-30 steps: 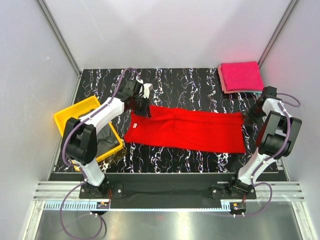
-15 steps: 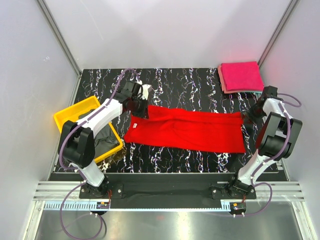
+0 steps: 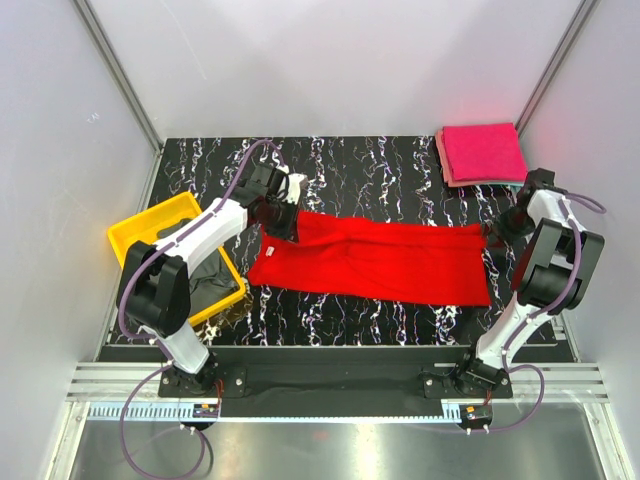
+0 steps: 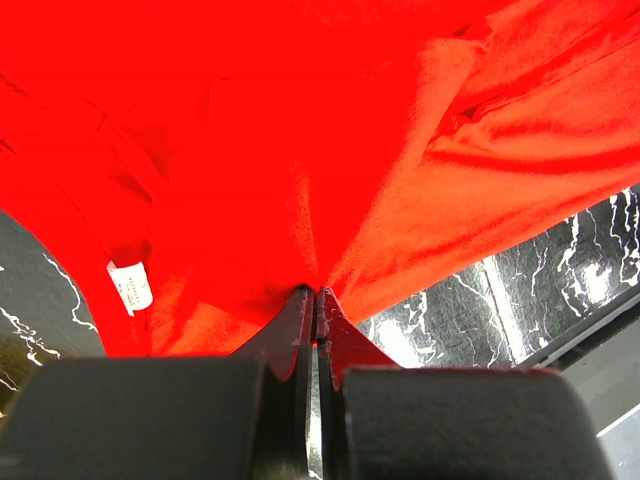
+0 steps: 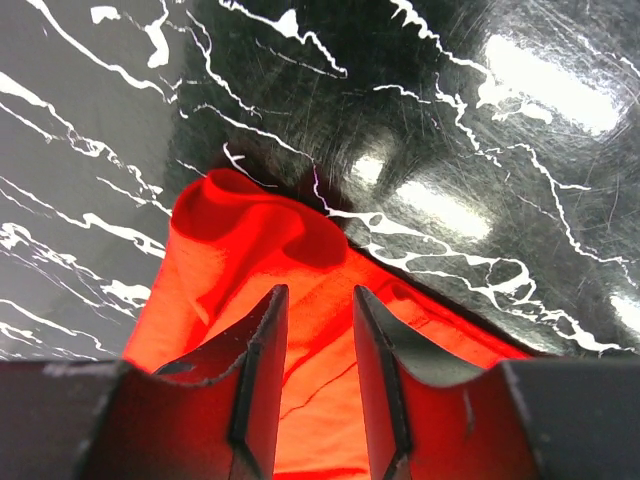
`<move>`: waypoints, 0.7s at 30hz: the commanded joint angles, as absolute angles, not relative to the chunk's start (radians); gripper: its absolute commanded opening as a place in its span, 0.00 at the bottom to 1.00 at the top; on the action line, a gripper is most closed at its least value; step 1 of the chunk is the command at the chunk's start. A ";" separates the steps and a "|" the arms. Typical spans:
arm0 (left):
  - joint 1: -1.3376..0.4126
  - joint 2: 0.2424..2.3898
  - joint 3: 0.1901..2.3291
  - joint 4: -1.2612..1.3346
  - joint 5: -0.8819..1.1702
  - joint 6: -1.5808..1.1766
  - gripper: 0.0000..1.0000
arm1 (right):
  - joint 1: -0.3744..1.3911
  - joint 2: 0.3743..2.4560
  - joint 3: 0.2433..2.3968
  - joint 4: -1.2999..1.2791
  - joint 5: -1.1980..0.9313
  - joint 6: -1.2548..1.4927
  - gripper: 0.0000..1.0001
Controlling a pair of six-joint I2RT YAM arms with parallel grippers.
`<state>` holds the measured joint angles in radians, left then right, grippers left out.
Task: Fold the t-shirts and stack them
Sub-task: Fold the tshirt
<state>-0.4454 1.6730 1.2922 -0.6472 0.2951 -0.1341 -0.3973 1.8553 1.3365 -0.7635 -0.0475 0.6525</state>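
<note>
Gripping red t-shirt (image 4: 300,150) still, left tool (image 4: 316,292) barely moving.

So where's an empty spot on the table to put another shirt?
The far strip of table, between the red shirt and the back wall, left of the pink stack, is bare. So is a thinner strip in front of the shirt. Crowded: by the yellow tray, left gripper and right gripper.

Red t-shirt (image 3: 375,262) — black white-veined table (image 3: 380,170); yellow tray (image 3: 150,217).
</note>
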 commanded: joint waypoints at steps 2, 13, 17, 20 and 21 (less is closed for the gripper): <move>-0.451 1.649 1.304 -0.643 0.307 -0.120 0.00 | -0.394 1.864 1.396 -0.821 -0.003 0.724 0.40; -0.454 1.672 1.315 -0.634 0.342 -0.130 0.00 | -0.391 1.959 1.499 -0.877 0.020 0.750 0.41; -0.454 1.674 1.315 -0.632 0.347 -0.130 0.00 | -0.387 1.991 1.525 -0.887 0.015 0.759 0.41; -0.453 1.677 1.319 -0.635 0.350 -0.130 0.00 | -0.379 2.003 1.534 -0.893 0.017 0.765 0.41; -0.453 1.677 1.319 -0.637 0.351 -0.129 0.00 | -0.376 2.003 1.534 -0.891 0.017 0.770 0.41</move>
